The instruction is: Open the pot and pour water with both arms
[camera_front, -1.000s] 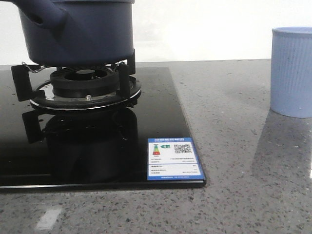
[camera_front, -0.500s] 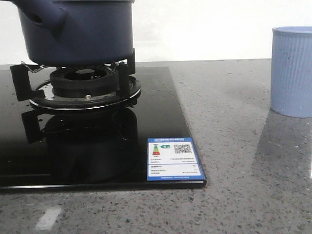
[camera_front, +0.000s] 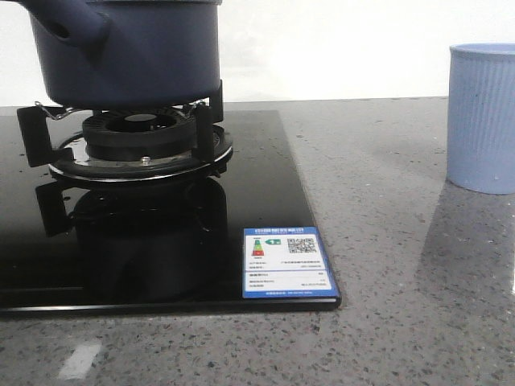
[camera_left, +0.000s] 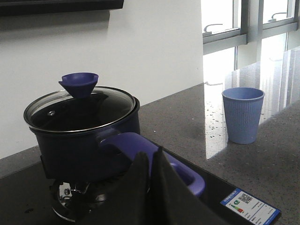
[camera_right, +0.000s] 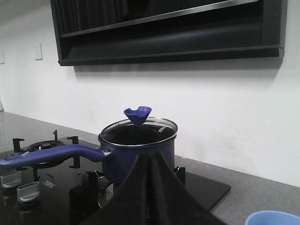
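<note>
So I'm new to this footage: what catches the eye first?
The dark blue pot on the stove burner, glass lid still on under its blue knob. Next, the pale blue ribbed cup standing apart on the grey counter, to the right.

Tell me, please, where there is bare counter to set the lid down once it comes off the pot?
The widest free patch is the grey counter between the hob and the cup. A bare strip also runs along the hob's near edge. The burner under the pot is crowded, and the lid is still on.
</note>
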`<state>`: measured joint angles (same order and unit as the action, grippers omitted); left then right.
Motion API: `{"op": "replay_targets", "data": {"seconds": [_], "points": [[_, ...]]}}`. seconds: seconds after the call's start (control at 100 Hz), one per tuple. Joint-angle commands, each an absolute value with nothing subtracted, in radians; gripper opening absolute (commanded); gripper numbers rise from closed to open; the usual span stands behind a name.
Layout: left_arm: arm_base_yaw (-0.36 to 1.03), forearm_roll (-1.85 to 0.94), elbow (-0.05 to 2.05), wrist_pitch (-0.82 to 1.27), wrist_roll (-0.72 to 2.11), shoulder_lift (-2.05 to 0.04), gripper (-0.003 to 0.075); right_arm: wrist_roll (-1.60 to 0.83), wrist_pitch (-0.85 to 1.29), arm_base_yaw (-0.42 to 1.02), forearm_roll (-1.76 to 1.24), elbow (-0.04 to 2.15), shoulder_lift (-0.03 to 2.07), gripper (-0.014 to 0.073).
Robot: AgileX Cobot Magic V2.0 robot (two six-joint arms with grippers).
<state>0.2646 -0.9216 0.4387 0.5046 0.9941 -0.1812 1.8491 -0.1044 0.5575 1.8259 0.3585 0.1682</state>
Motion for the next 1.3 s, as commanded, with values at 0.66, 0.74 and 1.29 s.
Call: {"op": "replay_targets", "data": {"seconds": [0.66,0.74,1.29], "points": [[0.265,-0.130,0.233,-0.072,0.266,-0.153,-0.0020,1.842,-0.087,0.550,1.861,0.383,0.177,-0.0069],[0.263,-0.054,0.170,-0.095,0.171,-0.128,-0.0020,1.842,-0.087,0.550,1.861,0.383,0.177,-0.0069],[0.089,0.000,0.005,0.205,-0.027,0.028,-0.0020,1.842,-0.087,0.550,1.861,0.383,0.177,-0.0069]]}}
